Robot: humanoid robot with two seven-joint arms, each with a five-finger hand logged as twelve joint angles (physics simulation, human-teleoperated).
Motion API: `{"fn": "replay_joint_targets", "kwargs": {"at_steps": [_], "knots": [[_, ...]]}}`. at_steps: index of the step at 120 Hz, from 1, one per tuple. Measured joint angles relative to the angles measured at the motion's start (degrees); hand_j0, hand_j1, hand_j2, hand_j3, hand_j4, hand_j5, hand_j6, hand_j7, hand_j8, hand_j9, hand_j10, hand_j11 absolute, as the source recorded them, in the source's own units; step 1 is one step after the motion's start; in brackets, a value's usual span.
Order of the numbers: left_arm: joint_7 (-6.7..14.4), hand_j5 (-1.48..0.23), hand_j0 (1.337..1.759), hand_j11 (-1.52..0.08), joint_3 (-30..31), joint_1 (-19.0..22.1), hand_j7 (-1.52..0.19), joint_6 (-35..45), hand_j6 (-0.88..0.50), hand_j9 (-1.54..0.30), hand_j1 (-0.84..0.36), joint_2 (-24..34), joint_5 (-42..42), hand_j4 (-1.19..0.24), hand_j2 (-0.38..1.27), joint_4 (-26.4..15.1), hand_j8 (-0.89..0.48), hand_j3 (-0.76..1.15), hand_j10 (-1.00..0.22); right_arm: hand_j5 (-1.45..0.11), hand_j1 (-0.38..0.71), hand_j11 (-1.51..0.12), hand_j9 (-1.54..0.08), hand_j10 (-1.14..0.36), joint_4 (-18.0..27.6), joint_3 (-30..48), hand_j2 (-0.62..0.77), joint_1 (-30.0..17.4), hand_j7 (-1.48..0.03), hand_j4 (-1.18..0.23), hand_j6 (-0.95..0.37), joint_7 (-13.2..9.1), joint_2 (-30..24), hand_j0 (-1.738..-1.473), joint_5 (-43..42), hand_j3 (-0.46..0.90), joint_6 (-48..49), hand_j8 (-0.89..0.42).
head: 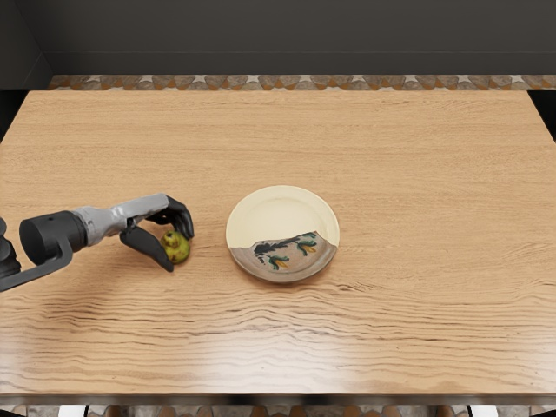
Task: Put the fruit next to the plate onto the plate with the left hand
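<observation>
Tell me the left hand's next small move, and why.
Probably lift the fruit slightly, then carry it right: the left hand has its fingers curled around it, and the plate lies apart to its right, with nothing on it.

The fruit (176, 247) is small and round, yellow-green with a reddish-brown blush. It sits left of the plate, near it but apart, between the plate and the left edge of the table (391, 148), with the dark fingers of the left robot hand (161, 228) curled over its top and the thumb against its near side. The plate (278, 211) is round and shallow and lies flat about the table's middle; its far part is plain cream, its near part grey-brown with dark, green and orange painted marks.
</observation>
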Motion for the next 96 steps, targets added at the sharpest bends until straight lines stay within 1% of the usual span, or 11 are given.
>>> {"fn": "replay_joint_targets", "kwargs": {"at_steps": [14,24,32,59,62,67,79,87,91,92,96], "knots": [[0.01,-0.93,1.656,-0.91,-0.01,-0.18,-0.91,-0.43,-0.58,-0.91,-0.27,0.10,-0.03,-0.68,0.47,-0.02,-0.48,0.00,-0.66,0.00,-0.35,0.00,0.00,0.00,0.00,0.00,0.00,-0.01,0.00,0.00,0.00,0.00,0.00,-1.658,0.00,0.00,-0.02,0.00],[0.42,-0.94,1.656,-0.92,-0.05,-0.58,-0.92,-0.90,-0.58,-0.92,-0.28,0.19,-0.05,-0.69,0.49,-0.08,-0.47,0.00,-0.66,0.00,-0.35,0.00,0.00,0.00,0.00,0.00,0.00,0.00,0.00,0.00,0.00,0.00,0.00,-1.658,0.00,0.00,-0.02,0.00],[0.63,-0.95,1.656,-0.92,-0.10,-0.72,-0.92,-1.20,-0.57,-0.92,-0.28,0.19,-0.05,-0.69,0.46,-0.17,-0.47,0.00,-0.65,0.00,-0.35,0.00,0.00,0.00,0.00,0.00,0.00,0.00,0.00,0.00,0.00,0.00,0.00,-1.658,0.00,0.00,-0.02,0.00],[1.23,-0.97,1.657,-0.94,-0.66,-1.81,-0.93,-2.72,-0.56,-0.93,-0.30,0.53,-0.12,-0.69,0.53,-0.48,-0.46,0.00,-0.64,0.00,-0.35,0.00,0.00,0.00,0.00,0.00,0.00,0.00,0.00,0.00,0.00,0.00,0.00,-1.658,-0.05,0.00,0.00,0.00],[1.30,-0.97,1.657,-0.94,-0.69,-2.37,-0.93,-2.89,-0.56,-0.94,-0.31,0.58,-0.13,-0.69,0.55,-0.52,-0.46,0.00,-0.64,0.00,-0.35,0.00,0.00,0.00,0.00,0.00,0.00,0.00,0.00,0.00,0.00,0.00,0.00,-1.658,-0.06,0.00,0.00,0.00],[1.40,-0.98,1.657,-0.94,-0.76,-3.02,-0.94,-3.23,-0.55,-0.94,-0.31,1.22,-0.30,-0.69,0.53,-0.65,-0.45,0.00,-0.63,0.00,-0.35,0.00,0.00,0.00,0.00,0.00,0.00,0.00,0.00,0.00,0.00,0.00,0.00,-1.658,-0.07,0.00,0.00,0.00],[1.81,-0.98,1.656,-0.95,-0.85,-4.29,-0.94,-4.32,-0.57,-0.94,-0.29,2.89,-1.00,-0.70,0.49,-1.59,-0.46,0.00,-0.65,0.00,-0.35,0.00,0.00,0.00,0.00,0.00,0.00,0.00,0.00,0.00,0.00,0.00,0.00,-1.658,-0.13,0.00,0.00,0.00],[1.96,-0.99,1.656,-0.95,-0.87,-5.29,-0.95,-4.92,-0.56,-0.95,-0.29,3.18,-1.40,-0.70,0.50,-2.15,-0.45,0.00,-0.64,0.00,-0.35,0.00,0.00,0.00,0.00,0.00,0.00,0.00,0.00,0.00,0.00,0.00,0.00,-1.658,-0.15,0.00,0.00,0.00],[2.07,-0.99,1.656,-0.95,-0.94,-5.70,-0.95,-5.21,-0.57,-0.95,-0.29,3.26,-1.56,-0.70,0.53,-2.43,-0.46,0.00,-0.64,0.00,-0.35,0.00,0.00,0.00,0.00,0.00,0.00,0.00,0.00,0.00,0.00,0.00,0.00,-1.658,-0.14,0.00,0.00,0.00],[2.10,-0.99,1.656,-0.95,-0.97,-5.76,-0.95,-5.28,-0.56,-0.95,-0.29,3.26,-1.61,-0.70,0.51,-2.49,-0.45,0.00,-0.64,0.00,-0.35,0.00,0.00,0.00,0.00,0.00,0.00,0.00,0.00,0.00,0.00,0.00,0.00,-1.658,-0.14,0.00,0.00,0.00],[2.24,-0.99,1.656,-0.96,-1.19,-5.81,-0.95,-5.63,-0.57,-0.95,-0.29,3.27,-1.94,-0.70,0.51,-2.68,-0.46,0.00,-0.64,0.00,-0.35,0.00,0.00,0.00,0.00,0.00,0.00,0.00,0.00,0.00,0.00,0.00,0.00,-1.658,-0.12,0.00,0.00,0.00]]}}
